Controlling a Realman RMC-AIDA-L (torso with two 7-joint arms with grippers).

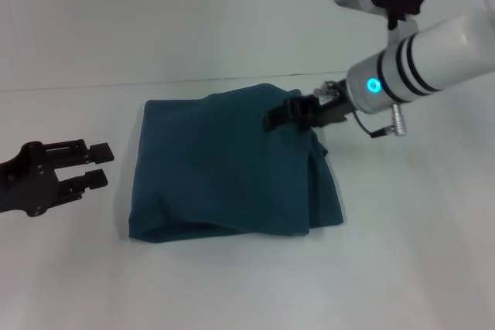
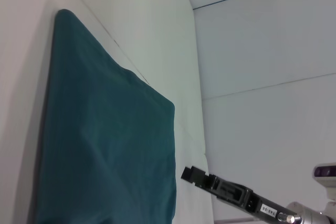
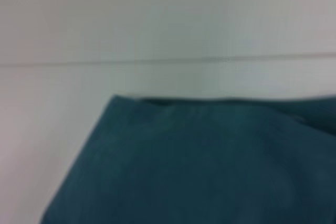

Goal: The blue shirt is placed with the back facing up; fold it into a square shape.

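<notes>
Blue shirt (image 1: 228,171) lies folded into a rough square on the white table (image 1: 402,268), about mid-table, plain side showing, no lettering visible. Edges aren't crisp: right side has a loose flap hanging down w/ a vertical crease, bottom edge shows stacked layers, far-right corner bulges up a bit. Right gripper (image 1: 277,117) is over the shirt's far-right part, arm coming in from the right w/ a lit cyan ring on the wrist (image 1: 374,85); fingertips are at the fabric, not pinching cloth, but can't tell if they're open or closed, so finger state unclear. Left gripper (image 1: 99,165) hovers well above the table at the left, well apart from the shirt's left edge, fingers spread w/ a clear gap, holding nothing. Left wrist view: shirt (image 2: 105,145) as a flat teal slab on the table, w/ the right gripper (image 2: 188,173) just beside its far corner. Right wrist view: only shirt fabric (image 3: 210,166) up close, its folded edge against the white table surface (image 3: 157,24).
</notes>
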